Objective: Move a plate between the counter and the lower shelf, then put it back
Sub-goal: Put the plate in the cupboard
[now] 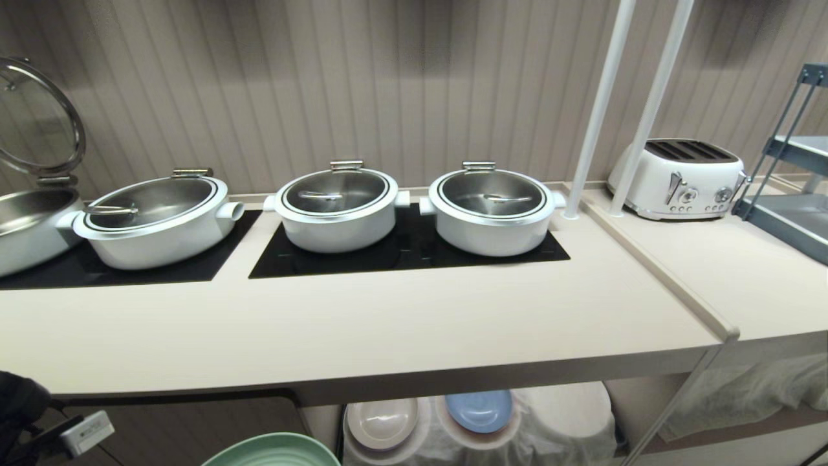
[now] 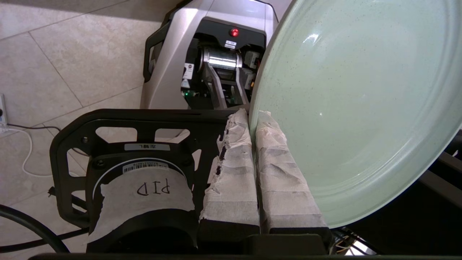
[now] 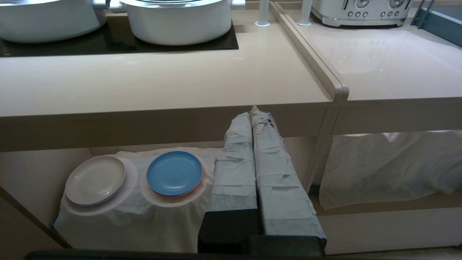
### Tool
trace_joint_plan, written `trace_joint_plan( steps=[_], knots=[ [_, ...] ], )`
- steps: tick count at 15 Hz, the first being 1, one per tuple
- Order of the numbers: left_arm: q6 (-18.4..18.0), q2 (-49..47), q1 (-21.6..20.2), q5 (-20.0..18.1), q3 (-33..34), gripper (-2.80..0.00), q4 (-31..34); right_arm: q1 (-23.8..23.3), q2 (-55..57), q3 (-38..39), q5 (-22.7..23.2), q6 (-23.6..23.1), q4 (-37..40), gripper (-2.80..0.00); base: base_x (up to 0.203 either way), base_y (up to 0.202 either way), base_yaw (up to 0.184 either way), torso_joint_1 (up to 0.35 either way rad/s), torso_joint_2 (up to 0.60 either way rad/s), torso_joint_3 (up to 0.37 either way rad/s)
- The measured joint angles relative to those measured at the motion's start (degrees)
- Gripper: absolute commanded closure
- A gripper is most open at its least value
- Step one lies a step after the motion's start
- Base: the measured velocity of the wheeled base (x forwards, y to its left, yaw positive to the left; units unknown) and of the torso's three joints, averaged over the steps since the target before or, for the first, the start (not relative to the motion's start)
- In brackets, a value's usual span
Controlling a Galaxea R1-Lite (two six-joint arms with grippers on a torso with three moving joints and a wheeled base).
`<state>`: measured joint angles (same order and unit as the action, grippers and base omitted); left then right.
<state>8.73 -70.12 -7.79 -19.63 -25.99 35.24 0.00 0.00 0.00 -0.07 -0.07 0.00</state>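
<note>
The mint-green plate (image 2: 361,101) is held face up, at a tilt, below and in front of the counter (image 1: 362,323). My left gripper (image 2: 251,117) is shut on its rim, one taped finger on each face. In the head view only the plate's upper rim (image 1: 272,452) shows at the bottom edge. The lower shelf (image 3: 29,173) lies under the counter, draped in white cloth. My right gripper (image 3: 252,112) is shut on nothing and hangs in front of the shelf, level with the counter's front edge.
On the shelf cloth rest a cream plate (image 3: 95,180) and a blue plate (image 3: 174,173). Three lidded white pots (image 1: 336,206) stand on the black cooktops. A toaster (image 1: 679,178), two white poles (image 1: 598,110) and a grey-blue rack (image 1: 792,194) stand at the right.
</note>
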Motion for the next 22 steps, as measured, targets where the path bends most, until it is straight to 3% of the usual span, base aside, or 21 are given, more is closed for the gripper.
trace_joint_plan(
  steps=[12,22],
  knots=[
    [-0.02,-3.64,-0.09,-0.11,-4.10,0.00,-0.11,0.00,0.00,0.00,-0.02,0.00,0.00,0.00,0.000,0.000,0.000,0.000,0.00,0.000],
    [0.00,-4.61,-0.20,-0.27,-3.52,0.00,0.04,0.00,0.00,0.00,-0.01,0.00,0.00,0.00,0.000,0.000,0.000,0.000,0.00,0.000]
  ],
)
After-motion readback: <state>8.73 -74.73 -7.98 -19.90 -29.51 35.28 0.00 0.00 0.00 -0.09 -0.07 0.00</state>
